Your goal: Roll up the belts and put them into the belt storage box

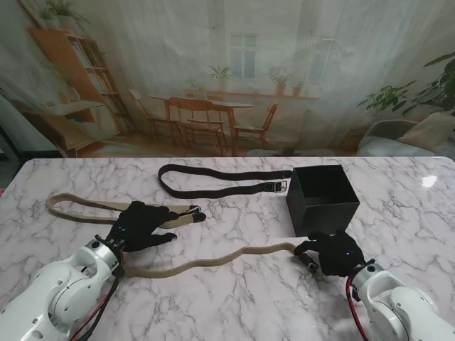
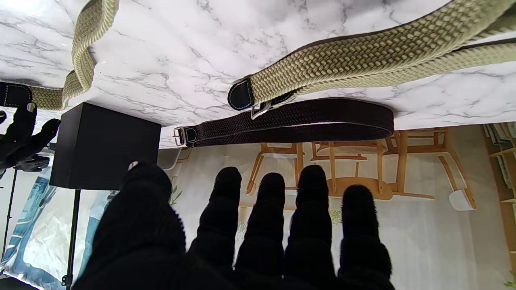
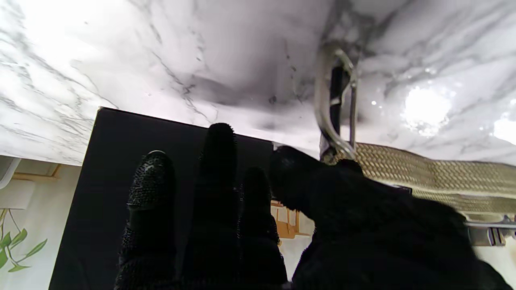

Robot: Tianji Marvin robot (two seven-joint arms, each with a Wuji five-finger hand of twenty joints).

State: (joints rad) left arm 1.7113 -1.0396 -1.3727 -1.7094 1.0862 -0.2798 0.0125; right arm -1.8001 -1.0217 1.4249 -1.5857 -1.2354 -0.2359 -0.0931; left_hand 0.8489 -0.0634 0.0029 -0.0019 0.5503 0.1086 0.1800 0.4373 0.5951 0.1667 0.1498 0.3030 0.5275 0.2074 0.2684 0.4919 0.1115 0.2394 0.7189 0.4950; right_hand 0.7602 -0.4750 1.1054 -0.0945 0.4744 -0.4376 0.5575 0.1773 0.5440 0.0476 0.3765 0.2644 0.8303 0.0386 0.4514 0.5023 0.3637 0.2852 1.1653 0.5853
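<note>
Our right hand rests on the marble desk just nearer to us than the black storage box, its fingers curled onto the buckle end of the beige belt; the wrist view shows the thumb pressing on the webbing beside the metal buckle, so we read it as grasping that belt. Our left hand hovers open with fingers spread and released, above a second beige belt, holding nothing that we can make out. From there that second belt runs out to the left in a long loop. The black belt lies farther from us, folded, its buckle end touching or just beside the box.
</note>
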